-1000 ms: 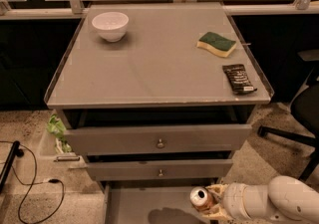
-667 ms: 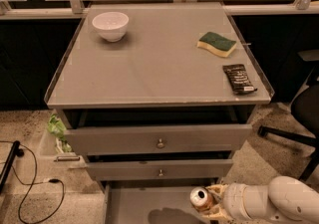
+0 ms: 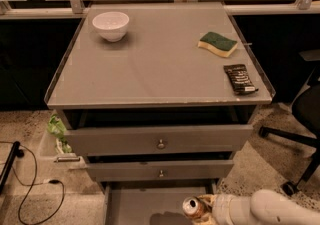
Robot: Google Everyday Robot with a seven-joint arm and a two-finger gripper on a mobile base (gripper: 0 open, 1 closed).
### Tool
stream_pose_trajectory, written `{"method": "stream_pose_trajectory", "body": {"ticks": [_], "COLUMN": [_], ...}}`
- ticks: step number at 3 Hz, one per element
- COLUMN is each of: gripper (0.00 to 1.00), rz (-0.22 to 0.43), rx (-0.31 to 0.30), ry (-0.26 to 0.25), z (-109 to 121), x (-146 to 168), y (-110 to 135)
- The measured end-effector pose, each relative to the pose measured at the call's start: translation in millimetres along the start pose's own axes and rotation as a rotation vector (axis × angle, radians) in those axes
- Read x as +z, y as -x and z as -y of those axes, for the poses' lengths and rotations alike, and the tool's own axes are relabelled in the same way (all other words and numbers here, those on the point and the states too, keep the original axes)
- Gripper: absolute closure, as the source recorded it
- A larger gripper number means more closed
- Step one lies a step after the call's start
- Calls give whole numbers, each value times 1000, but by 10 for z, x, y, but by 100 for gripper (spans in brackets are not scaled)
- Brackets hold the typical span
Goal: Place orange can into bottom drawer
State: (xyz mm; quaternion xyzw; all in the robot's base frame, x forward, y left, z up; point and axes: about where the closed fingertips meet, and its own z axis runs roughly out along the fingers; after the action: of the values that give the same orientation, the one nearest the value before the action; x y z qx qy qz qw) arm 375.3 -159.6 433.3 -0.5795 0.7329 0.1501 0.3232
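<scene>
gripper (image 3: 208, 205) apparently behind orange can (image 3: 192, 208), bottom drawer (image 3: 145, 203) cropped

— Any writing you can make out from here?
— None I can read. The orange can (image 3: 191, 208), clasped in the gripper (image 3: 202, 206) near right over the bottom drawer (image 3: 145, 204), shows me mostly its top, and the dark packet (image 3: 240, 79) at the right has pale marks I can't decipher

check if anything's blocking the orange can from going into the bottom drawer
Nothing visible does. The gripper holds the orange can over the open bottom drawer, whose floor in view is bare.
</scene>
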Motion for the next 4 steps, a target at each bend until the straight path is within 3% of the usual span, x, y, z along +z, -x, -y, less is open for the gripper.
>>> {"method": "stream_pose_trajectory", "body": {"ticks": [1, 2, 3, 4], "gripper": [100, 100, 100, 100], "rz": [4, 38, 38, 38], "rx": [23, 81, 157, 157], "ry": [-79, -124, -141, -141], "z": [108, 175, 224, 224], "x": [421, 761, 1091, 1092], "y": [-245, -487, -739, -740]}}
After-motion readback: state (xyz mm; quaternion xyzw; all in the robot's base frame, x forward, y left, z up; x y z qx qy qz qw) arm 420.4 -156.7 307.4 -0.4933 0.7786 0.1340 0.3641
